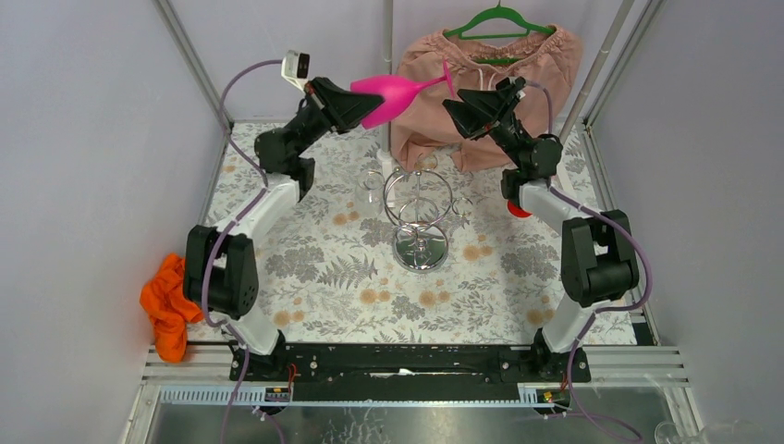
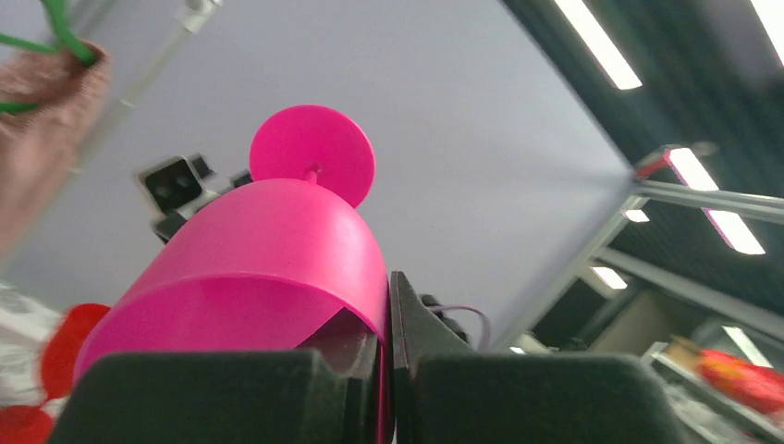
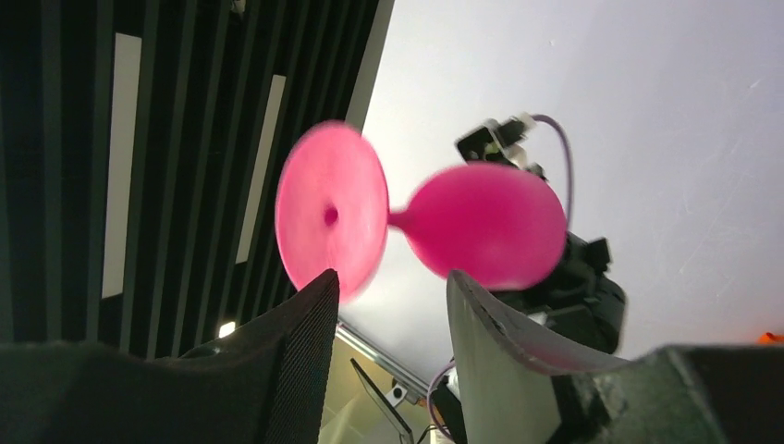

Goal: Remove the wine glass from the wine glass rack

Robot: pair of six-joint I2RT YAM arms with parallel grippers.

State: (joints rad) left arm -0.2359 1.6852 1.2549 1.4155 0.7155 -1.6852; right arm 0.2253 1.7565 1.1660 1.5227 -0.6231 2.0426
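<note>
My left claw (image 2: 386, 310) was clamped on the bowl rim of the pink wine glass (image 2: 268, 250), whose stem pointed away toward my right claw (image 3: 393, 291). That claw stood parted just short of the foot. Well below both stood the chrome wine glass rack (image 1: 419, 208). I judged the lift-off done, though contact up there was hard to read. Next called for a steady carry clear and a gentle set-down.

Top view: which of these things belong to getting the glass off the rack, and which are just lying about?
In the job: pink wine glass, pinched at its bowl by the left hand; wine glass rack; right hand, open by the foot.
Lying about: orange cloth; pink garment on a green hanger; red object.
</note>
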